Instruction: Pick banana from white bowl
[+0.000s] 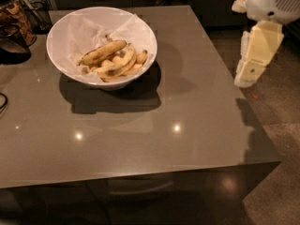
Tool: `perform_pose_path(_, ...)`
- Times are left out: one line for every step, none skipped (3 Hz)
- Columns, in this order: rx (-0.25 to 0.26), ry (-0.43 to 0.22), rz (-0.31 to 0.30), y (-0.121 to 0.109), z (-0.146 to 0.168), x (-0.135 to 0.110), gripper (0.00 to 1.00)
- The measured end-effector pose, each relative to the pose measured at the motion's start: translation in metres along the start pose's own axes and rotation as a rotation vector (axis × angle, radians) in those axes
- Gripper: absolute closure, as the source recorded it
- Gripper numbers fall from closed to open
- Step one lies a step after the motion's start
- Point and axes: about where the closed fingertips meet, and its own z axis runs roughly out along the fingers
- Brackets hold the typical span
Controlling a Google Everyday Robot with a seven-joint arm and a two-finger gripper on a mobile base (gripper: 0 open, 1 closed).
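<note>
The white bowl (140,36), deep and lined with crinkled white paper, stands at the back left of the grey table. Inside it lies the banana (104,51), long, dull yellow with brown blotches, resting on top of several shorter, paler bananas (123,65). My gripper (247,76) hangs off the table's right side, on the cream and white arm (262,41), well to the right of the bowl and apart from it. It holds nothing that I can see.
The grey table (154,125) has its front edge near the bottom and its right edge under the arm. A jar with brown contents (13,11) and a dark object (11,48) stand at the far left. Speckled floor (281,125) lies to the right.
</note>
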Motion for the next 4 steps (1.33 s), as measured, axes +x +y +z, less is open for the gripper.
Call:
perform_pose_path(0.003,-0.008,-0.051,-0.026,-0.005,-0.029,0.00)
perform_pose_path(0.035,-0.033,-0.056,-0.034,-0.009,-0.038,0.00)
perform_pose_path(0.049,-0.050,-0.049,-0.039,-0.007,-0.041,0.00)
perform_pose_path(0.047,-0.078,-0.049,-0.046,0.004,-0.049,0.00)
